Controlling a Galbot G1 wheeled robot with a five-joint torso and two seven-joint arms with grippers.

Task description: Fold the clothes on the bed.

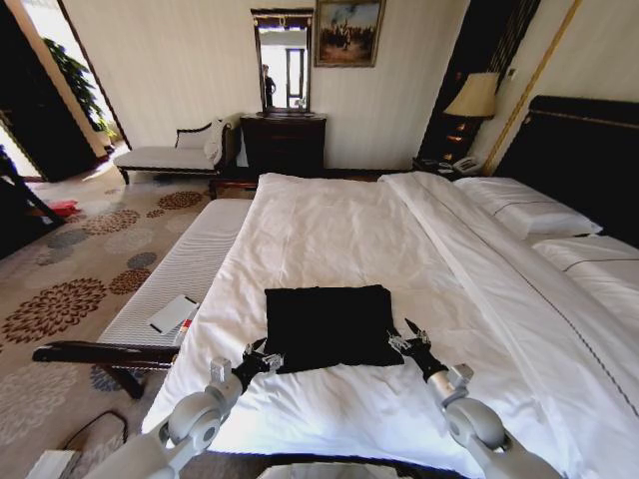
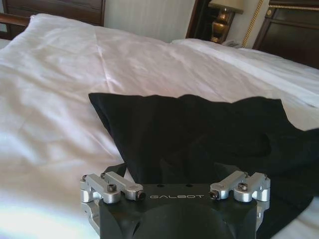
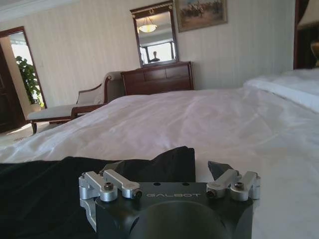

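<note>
"GALBOT" reads in pale letters across the black body of the left gripper (image 2: 176, 185), just behind its fingers. The right gripper (image 3: 169, 184) carries the same word in the same spot.

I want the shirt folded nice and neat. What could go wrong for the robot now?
The left hand and right hand sit at the near corners of the black T-shirt. Its fabric looks soft, so a corner might slip out, or one side might lift more than the other and fold crooked. The white duvet lies right underneath, so a hand could pinch that too.
</note>
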